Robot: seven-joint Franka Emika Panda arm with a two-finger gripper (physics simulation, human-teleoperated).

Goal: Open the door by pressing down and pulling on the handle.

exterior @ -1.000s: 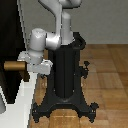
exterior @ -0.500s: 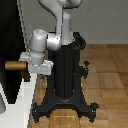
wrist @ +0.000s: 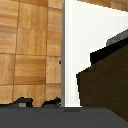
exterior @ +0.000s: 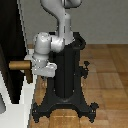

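Tan, wood-coloured handle [exterior: 19, 65] sticks out sideways from the door [exterior: 11, 45], a tall black panel at the exterior view's left edge. White tabletop lies just beside the panel, between it and the robot.

Hand [exterior: 31, 71] sits at the free end of the handle, near or touching it; contact cannot be confirmed at this resolution. Fingers not resolved in the exterior view, so I cannot tell how far the hand is open or whether it has hold of the lever. The grey-white arm [exterior: 60, 30] bends down from above and across toward the door.

Black pedestal [exterior: 66, 75] stands on a splayed black base [exterior: 65, 107] on the wooden floor [exterior: 107, 75], right of the tabletop in the exterior view.

Wrist view: white tabletop [wrist: 85, 45] close up, a dark brown block [wrist: 102, 82] in front of it (identity unclear), wood floor [wrist: 30, 50] beyond. Dark band along one edge may be the hand's body; fingertips not distinguishable.
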